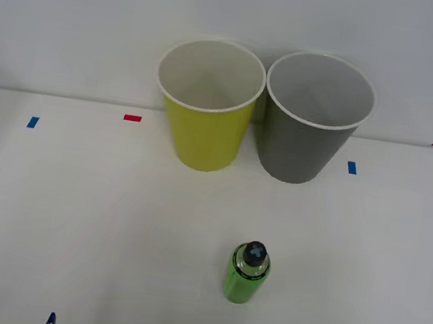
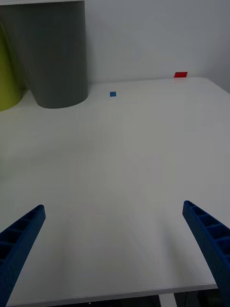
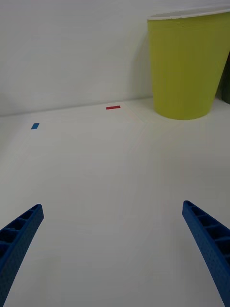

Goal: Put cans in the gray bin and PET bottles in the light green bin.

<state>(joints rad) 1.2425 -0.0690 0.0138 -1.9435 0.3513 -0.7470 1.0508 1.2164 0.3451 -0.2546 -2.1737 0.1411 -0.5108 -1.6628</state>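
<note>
From the front, a small PET bottle with a bright green wrap and black screw cap (image 1: 247, 273) stands upright on the white table (image 1: 70, 213), well apart from the round yellow-green bin (image 1: 202, 139) and the dark gray bin (image 1: 304, 151) touching at the back; it looks light, smooth and tippable, best gripped across the mid-body. In the right wrist view the right tool (image 2: 115, 249) hangs released over bare table. The left wrist view shows the left tool (image 3: 112, 249) spread wide likewise.

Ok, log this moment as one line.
left gripper open, empty | right gripper open, empty | PET bottle upright on table | light green bin, gray bin empty
</note>
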